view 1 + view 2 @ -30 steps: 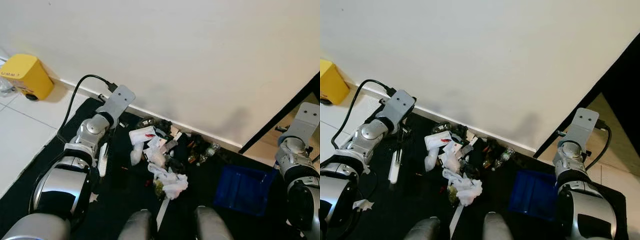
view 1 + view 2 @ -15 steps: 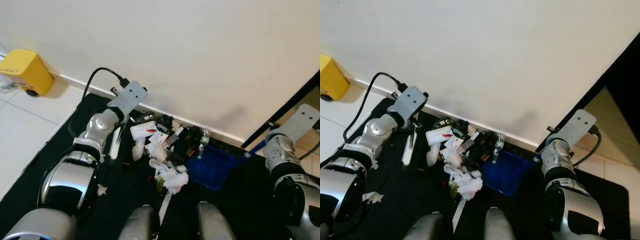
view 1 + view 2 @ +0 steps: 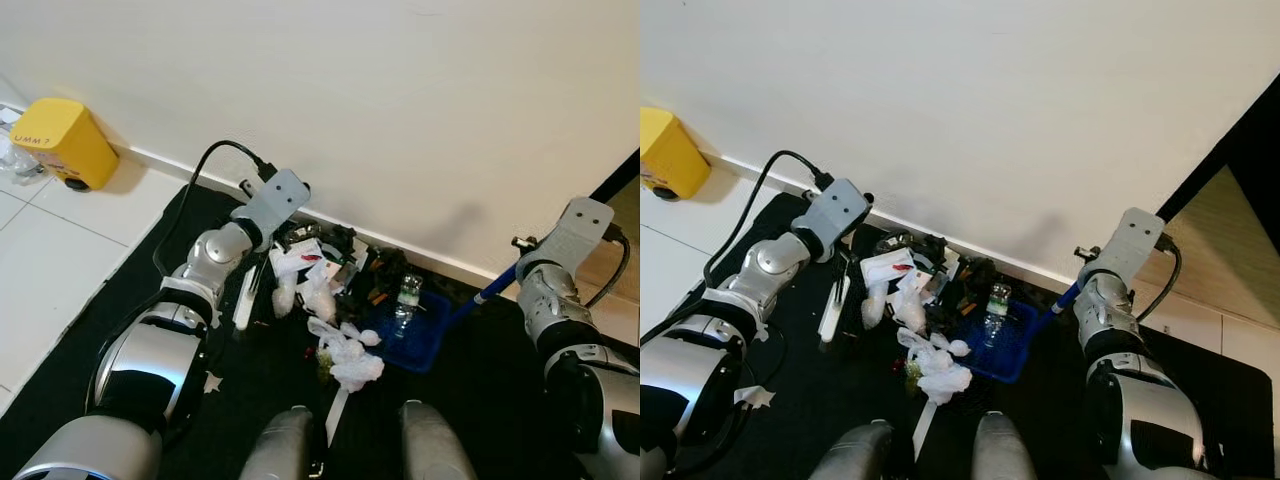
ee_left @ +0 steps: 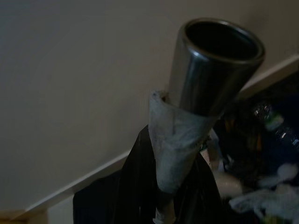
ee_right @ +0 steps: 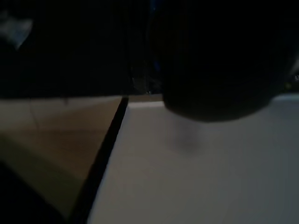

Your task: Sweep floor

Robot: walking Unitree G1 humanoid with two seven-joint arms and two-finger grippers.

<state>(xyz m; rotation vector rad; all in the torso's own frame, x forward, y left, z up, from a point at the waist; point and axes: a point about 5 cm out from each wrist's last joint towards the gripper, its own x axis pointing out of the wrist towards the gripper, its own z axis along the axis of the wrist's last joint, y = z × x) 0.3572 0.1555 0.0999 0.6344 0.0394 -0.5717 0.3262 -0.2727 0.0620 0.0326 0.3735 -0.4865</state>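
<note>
Sweep is mid-way, by my read. Blue dustpan (image 3: 412,335) sits on the black mat (image 3: 110,330), pushed up against the litter pile (image 3: 325,300) by the baseboard; a small plastic bottle (image 3: 405,298) and a few scraps already lie in it. Right gripper (image 3: 520,272) is at the top end of the pan's blue handle (image 3: 478,296) (fingers hidden behind the wrist, so I cannot tell its grip). Left gripper (image 4: 161,196) is clamped around the taped metal broom handle (image 4: 201,88), with the broom's white lower section (image 3: 243,298) at the pile's left edge. Left to do: most of the tissues and wrappers, including the white clump (image 3: 345,358) nearest the robot, remain outside the pan. Yellow bin (image 3: 62,142) stands well apart to the left.
</note>
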